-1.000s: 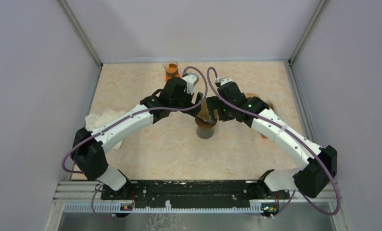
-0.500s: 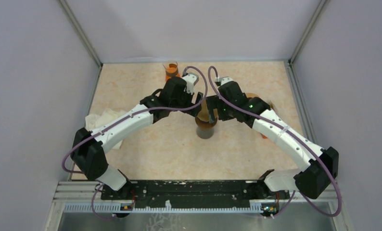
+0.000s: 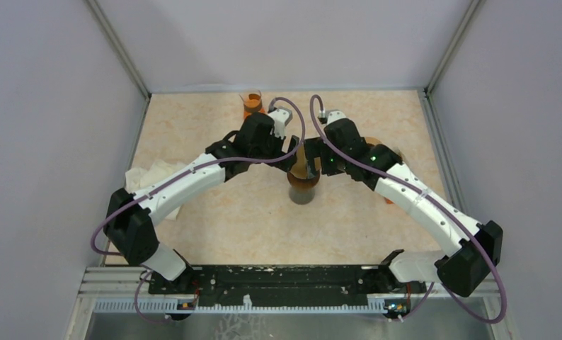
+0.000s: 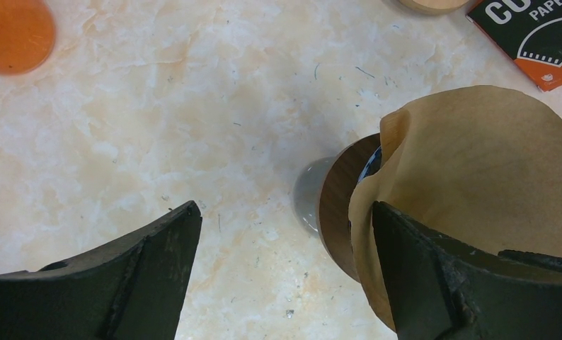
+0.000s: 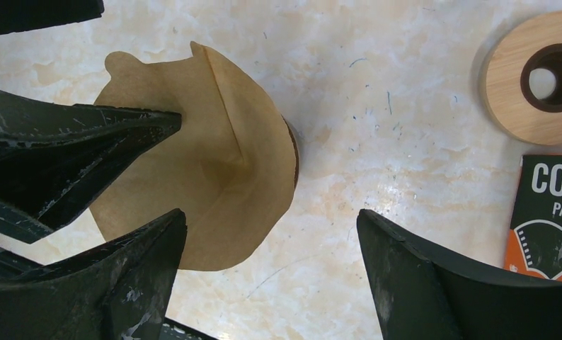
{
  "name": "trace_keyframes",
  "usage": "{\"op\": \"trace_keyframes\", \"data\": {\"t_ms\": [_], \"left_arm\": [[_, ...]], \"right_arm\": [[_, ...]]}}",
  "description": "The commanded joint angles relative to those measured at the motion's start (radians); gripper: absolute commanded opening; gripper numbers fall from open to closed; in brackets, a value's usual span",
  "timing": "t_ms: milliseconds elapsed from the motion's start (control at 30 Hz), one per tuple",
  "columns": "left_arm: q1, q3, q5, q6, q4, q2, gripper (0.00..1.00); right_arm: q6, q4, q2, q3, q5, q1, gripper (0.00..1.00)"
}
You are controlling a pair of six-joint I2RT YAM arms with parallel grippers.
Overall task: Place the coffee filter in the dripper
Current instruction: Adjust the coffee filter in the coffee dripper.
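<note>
Brown filter (image 4: 476, 163) on dripper (image 4: 335, 205), touching spread left claw (image 4: 285, 212)

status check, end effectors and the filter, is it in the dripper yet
Both open: left end effector, right end effector. Paper filter in dripper, standing high above its rim. One left finger against it; nothing else in the way.

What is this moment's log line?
filter: resting in dripper | left gripper: open, at filter edge | right gripper: open, holding nothing
</note>
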Motion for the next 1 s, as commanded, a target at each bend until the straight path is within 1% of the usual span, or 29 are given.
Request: {"op": "trace_keyframes", "data": {"t_ms": [0,333,500,967], "left_arm": [[0.004,0.039,0.012,-0.009,-0.007,-0.034,0.95],[0.013,0.037,0.034,-0.023,0.007,-0.06,0.98],[0.018,0.034,0.037,-0.026,0.005,-0.057,0.98],[0.039,0.027,0.025,-0.039,0.005,-0.026,0.97]], "right_arm": [[-0.003,0.046,-0.042,0.004,-0.002,-0.014,0.91],[-0.006,0.088,-0.072,-0.014,-0.033,-0.013,0.91],[-0.006,0.083,-0.06,-0.017,-0.024,-0.015,0.91],[-0.024,-0.059,-0.005,0.015,-0.012,-0.015,0.91]]}}
